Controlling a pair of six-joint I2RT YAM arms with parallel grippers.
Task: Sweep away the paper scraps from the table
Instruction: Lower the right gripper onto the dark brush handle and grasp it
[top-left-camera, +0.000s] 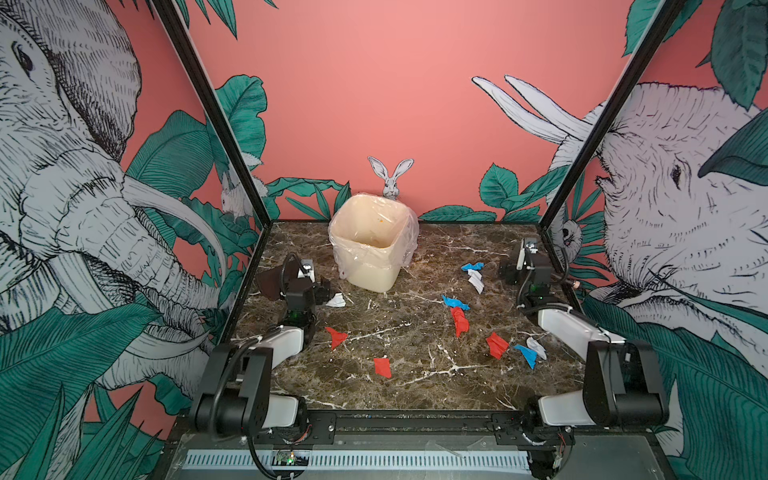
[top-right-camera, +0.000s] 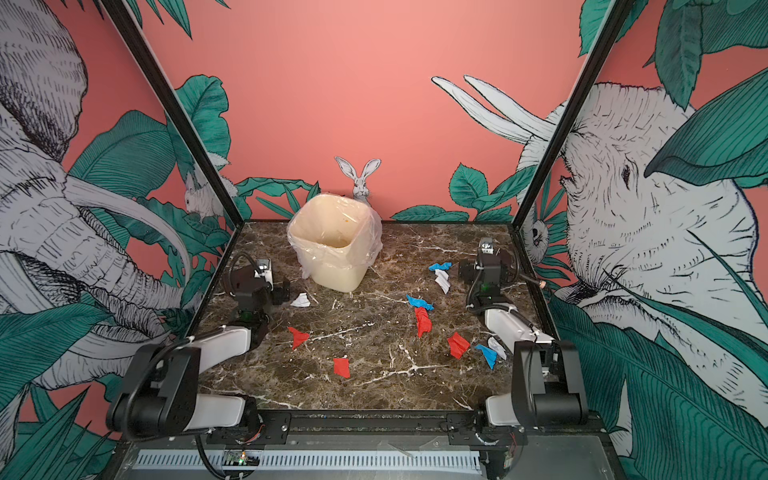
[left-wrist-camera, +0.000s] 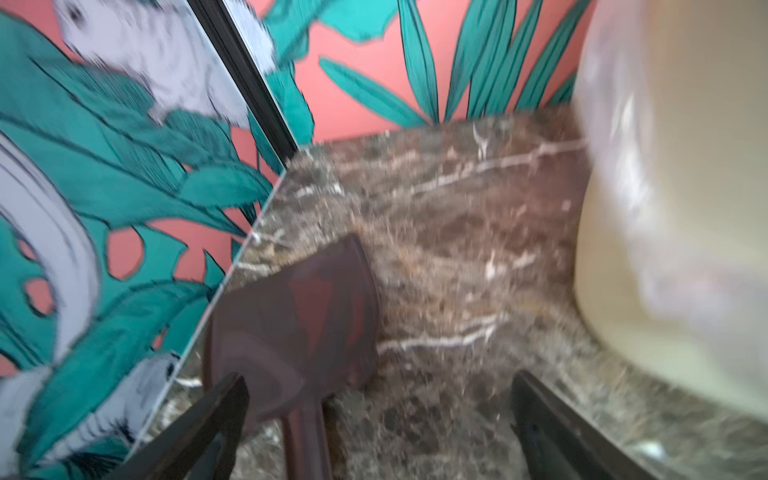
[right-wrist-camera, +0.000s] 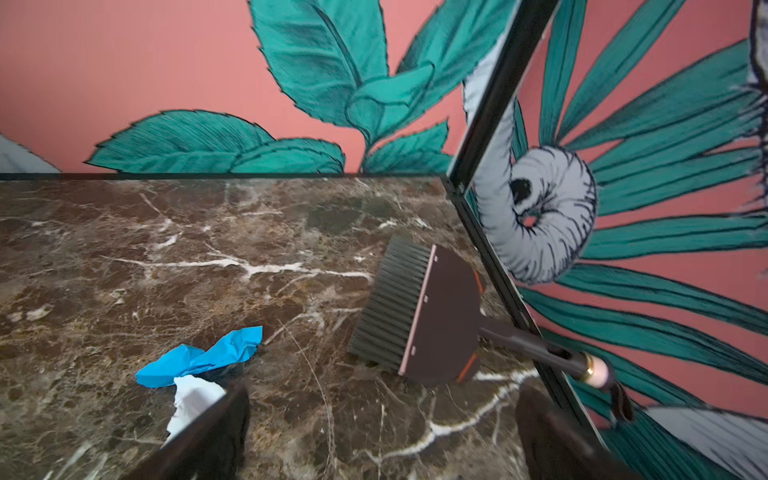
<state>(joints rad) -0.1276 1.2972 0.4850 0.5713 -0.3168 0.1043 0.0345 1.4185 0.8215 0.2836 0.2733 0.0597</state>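
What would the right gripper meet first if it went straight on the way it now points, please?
Probably the brush, lying flat on the table just ahead of the open right gripper; the blue paper scrap lies off that line. Depth is uncertain.

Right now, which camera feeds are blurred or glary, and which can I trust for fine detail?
Left wrist view: blurred throughout, the dustpan and the bin show only soft edges. Right wrist view: sharp, the brush and the blue scrap read crisply. Both top views: evenly lit, in focus on the table, no glare; wide-angle bending toward the edges.
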